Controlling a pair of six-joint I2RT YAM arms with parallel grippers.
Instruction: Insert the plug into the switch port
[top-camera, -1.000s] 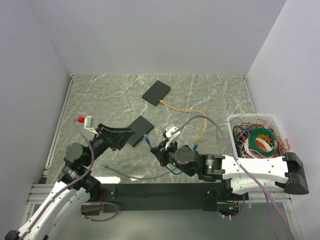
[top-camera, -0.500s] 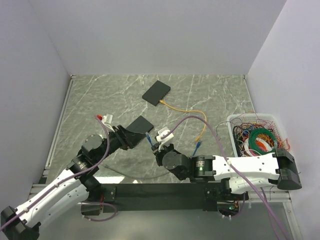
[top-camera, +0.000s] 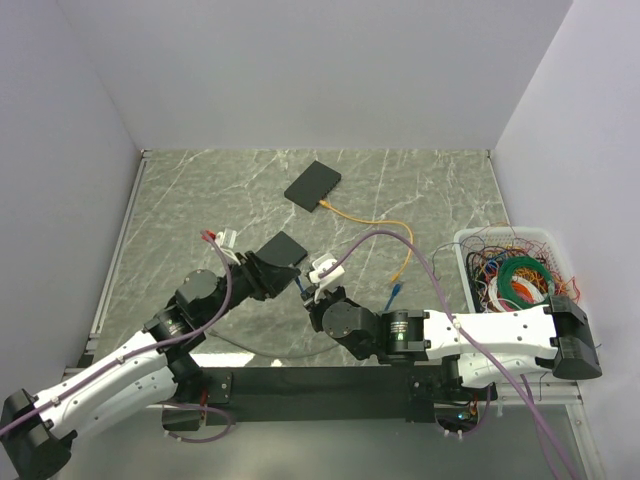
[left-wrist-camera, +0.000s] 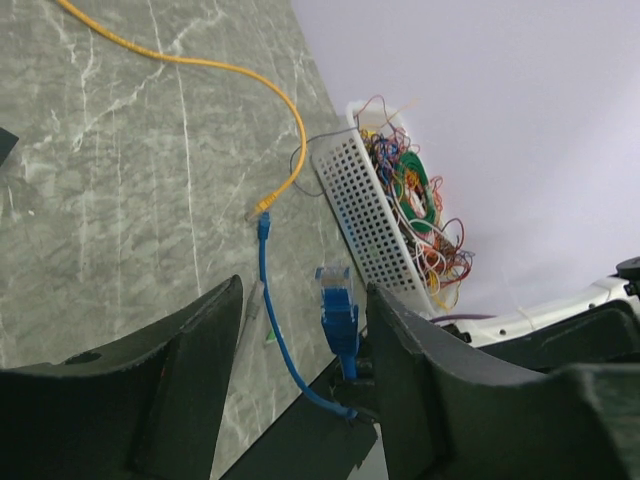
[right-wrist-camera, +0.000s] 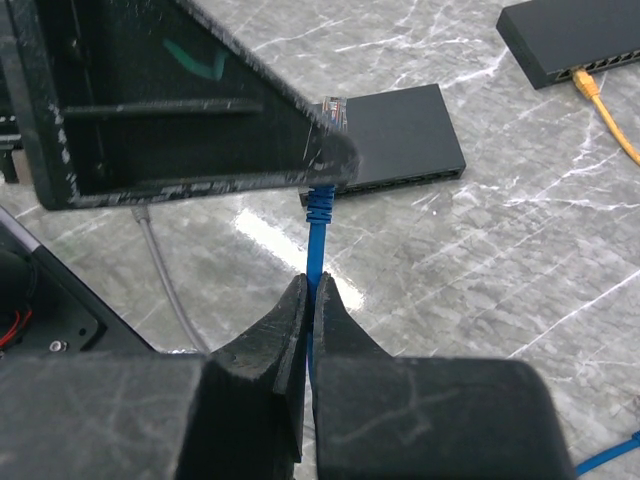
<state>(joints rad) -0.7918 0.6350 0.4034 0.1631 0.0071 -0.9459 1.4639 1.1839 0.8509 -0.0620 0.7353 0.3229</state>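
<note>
blue plug (right-wrist-camera: 318, 200) near switch (right-wrist-camera: 395, 135), its cable (right-wrist-camera: 312, 262) tight in right gripper (right-wrist-camera: 308, 300); left gripper (left-wrist-camera: 305, 292) jaws apart

White arms (top-camera: 500, 330), black joints (top-camera: 400, 330), purple cables (top-camera: 385, 235), black left claw (left-wrist-camera: 305, 290).

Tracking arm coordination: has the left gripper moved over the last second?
Yes. The left gripper shifted right, from left of the near switch to overlapping its near edge.

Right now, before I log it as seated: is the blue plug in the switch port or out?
Out. In the left wrist view the blue plug shows a bare clear tip; the right gripper holds it.
</note>
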